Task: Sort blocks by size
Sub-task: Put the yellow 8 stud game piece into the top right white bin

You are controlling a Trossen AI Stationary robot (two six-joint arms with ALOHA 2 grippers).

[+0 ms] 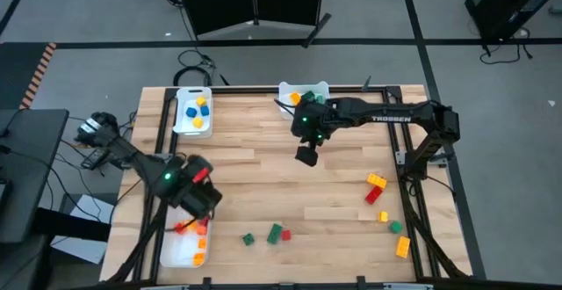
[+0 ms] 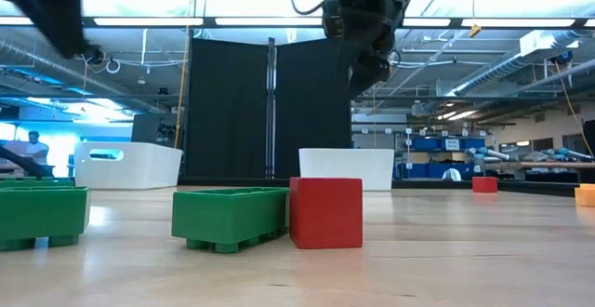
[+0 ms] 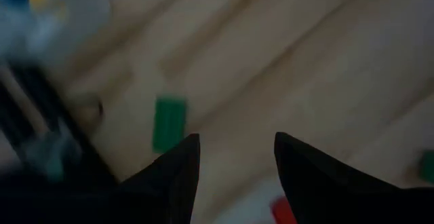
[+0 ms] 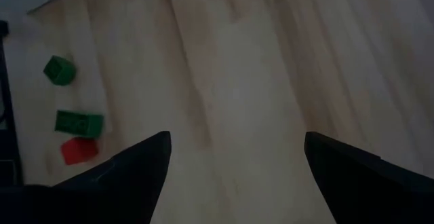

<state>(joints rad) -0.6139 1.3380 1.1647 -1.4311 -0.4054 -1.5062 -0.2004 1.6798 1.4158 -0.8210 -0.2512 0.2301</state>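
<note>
Blocks remain scattered: we hold our right gripper (image 1: 306, 155) spread wide and empty above bare table (image 1: 263, 176), far from the green brick (image 1: 276, 233) touching the red cube (image 1: 285, 235). Dropping on that pair risks lifting both sizes together. Our left gripper (image 3: 236, 157), half spread and empty, hangs by the near tray (image 1: 173, 253).

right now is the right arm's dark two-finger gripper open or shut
Open. The right gripper shows its two dark fingers spread wide over bare wooden table, nothing between them.
</note>
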